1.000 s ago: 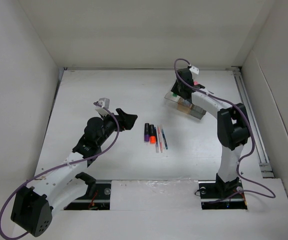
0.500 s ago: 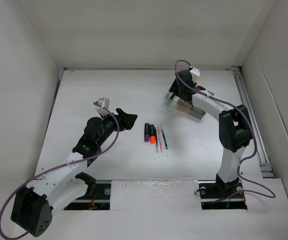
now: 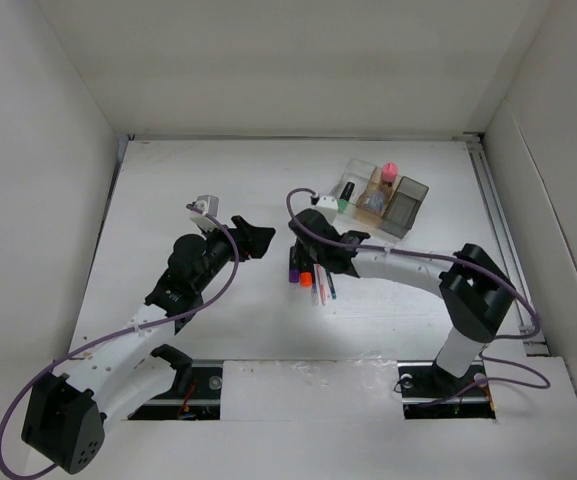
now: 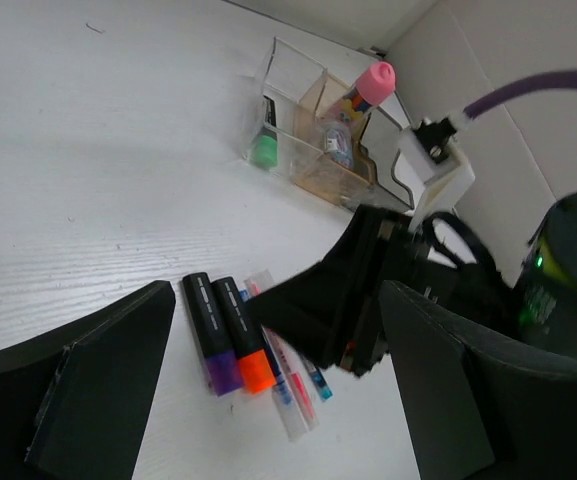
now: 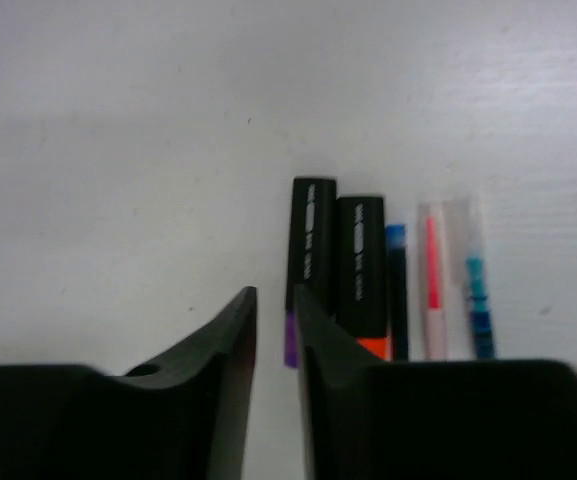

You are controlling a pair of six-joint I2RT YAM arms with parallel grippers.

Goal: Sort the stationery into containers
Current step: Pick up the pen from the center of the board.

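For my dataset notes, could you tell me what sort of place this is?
Probably a robot test cell in a lab: plain white panel walls enclose a white tabletop, and two white-and-black robot arms are bolted at its near edge. Three small joined square boxes stand on it as props.

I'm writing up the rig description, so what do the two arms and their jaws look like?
The left arm and right arm both have smooth white shells between bulky black joints. A purple cable loops loosely along each one. Each wrist carries a small white camera block. The jaws are matte black and wedge-shaped.
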